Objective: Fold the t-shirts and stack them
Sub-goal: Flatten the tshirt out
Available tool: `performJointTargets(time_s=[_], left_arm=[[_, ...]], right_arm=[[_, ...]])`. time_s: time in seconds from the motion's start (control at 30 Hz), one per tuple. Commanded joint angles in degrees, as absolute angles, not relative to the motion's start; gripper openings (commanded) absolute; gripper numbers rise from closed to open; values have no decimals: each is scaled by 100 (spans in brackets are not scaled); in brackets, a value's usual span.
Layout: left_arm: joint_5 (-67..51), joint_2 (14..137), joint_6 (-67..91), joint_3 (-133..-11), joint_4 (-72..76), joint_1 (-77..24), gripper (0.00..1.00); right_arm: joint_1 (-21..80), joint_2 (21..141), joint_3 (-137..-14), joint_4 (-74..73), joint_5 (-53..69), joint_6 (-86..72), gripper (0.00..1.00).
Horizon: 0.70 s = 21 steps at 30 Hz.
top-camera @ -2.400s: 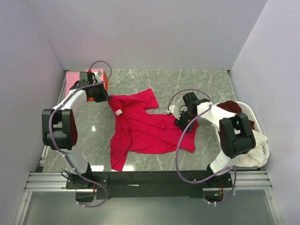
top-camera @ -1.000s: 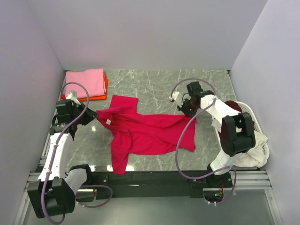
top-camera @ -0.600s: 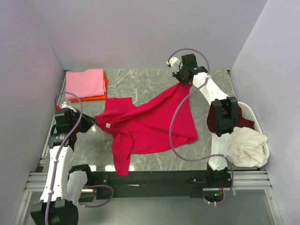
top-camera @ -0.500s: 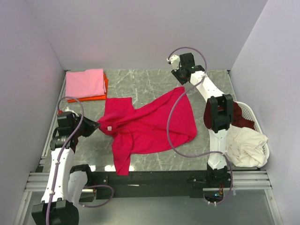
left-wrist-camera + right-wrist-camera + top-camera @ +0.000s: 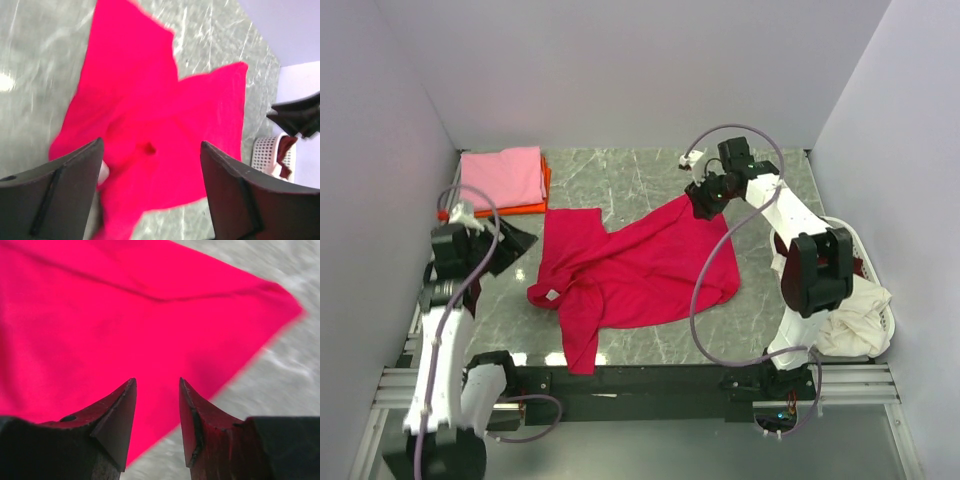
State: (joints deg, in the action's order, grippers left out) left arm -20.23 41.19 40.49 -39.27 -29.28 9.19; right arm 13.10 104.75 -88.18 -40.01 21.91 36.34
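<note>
The marble tabletop (image 5: pixel 650 170) is taken up in the middle by a crumpled red shirt (image 5: pixel 640 270), which is spread flat with one sleeve toward the near edge. A basket (image 5: pixel 264 146) with a cream shirt (image 5: pixel 855 318) in it is seen at the right edge. In the far left corner, a folded pink shirt (image 5: pixel 502 177) is stacked on an orange shirt (image 5: pixel 546 185). The left jaws are held wide apart and empty, just left of the red shirt. The right jaws are narrowly parted over its far corner, with nothing gripped.
</note>
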Motion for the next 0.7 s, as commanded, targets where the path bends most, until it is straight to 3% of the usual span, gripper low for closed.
performJointTargets(time_s=[0.0, 0.1, 0.3, 0.43, 0.67], left_arm=[[-2346, 5390, 3376, -4393, -1741, 941, 77], [-2487, 6770, 2831, -5033, -1714, 932, 65], [-2154, 8583, 2303, -6011, -1898, 853, 58], [-1750, 9254, 2145, -6363, -2021, 738, 57], [-1670, 10080, 2066, -6740, -2004, 422, 58]], right_arm=[[1292, 10073, -8526, -4421, 3550, 3718, 47], [1275, 10011, -8341, -4561, 3656, 3674, 47], [1187, 10116, -7964, -4535, 2937, 3394, 48], [1108, 10309, -7717, -4080, 1587, 2840, 47], [738, 10793, -7875, -3964, 1336, 2619, 47]])
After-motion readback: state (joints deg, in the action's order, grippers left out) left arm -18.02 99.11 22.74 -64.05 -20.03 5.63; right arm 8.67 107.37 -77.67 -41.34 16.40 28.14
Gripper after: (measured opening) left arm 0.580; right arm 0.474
